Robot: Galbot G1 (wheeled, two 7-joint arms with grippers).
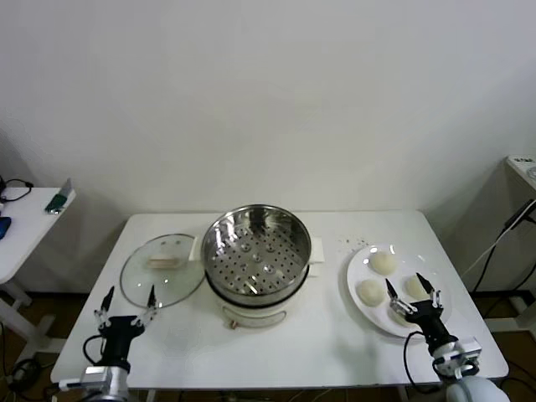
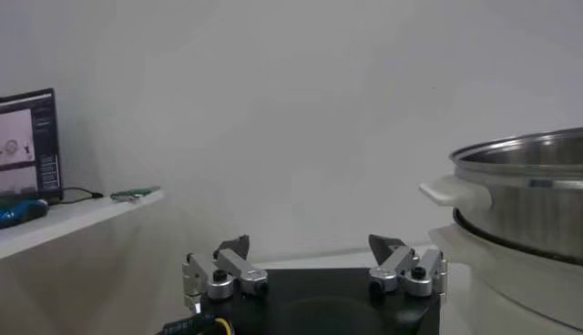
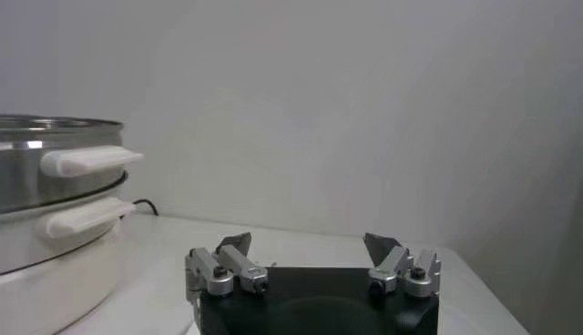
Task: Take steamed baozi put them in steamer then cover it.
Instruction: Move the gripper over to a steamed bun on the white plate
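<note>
Stainless steel shines at the middle of the white table (image 1: 335, 343): the steamer (image 1: 256, 251) stands there uncovered, a round pot with a perforated tray showing inside, set on a white base with small side handles. Everything else is placed around this pot.

To the robot's left of the steamer, just beside its base, the cover (image 1: 162, 270) lies flat on the table, a clear glass lid with a metal rim and a cream bar handle facing up. To the robot's right of the steamer, a little apart from it, sits a flat white plate (image 1: 362, 293) carrying the steamed baozi (image 1: 383, 263), four pale domed buns grouped close together. None of them is in the pot.

The left gripper (image 1: 127, 303) hovers at the near edge of the table, in front of the cover and to the left of the steamer. Its fingers are spread wide with nothing between them. From the left wrist view the same gripper (image 2: 314, 259) points toward the back wall, with the steamer (image 2: 524, 214) rising at one side.

The right gripper (image 1: 411, 293) hangs over the near part of the plate, right of the steamer, above the front buns. Its fingers are also spread apart and hold nothing. In the right wrist view this gripper (image 3: 310, 255) is released, and the steamer (image 3: 55, 228) shows at the side.
</note>
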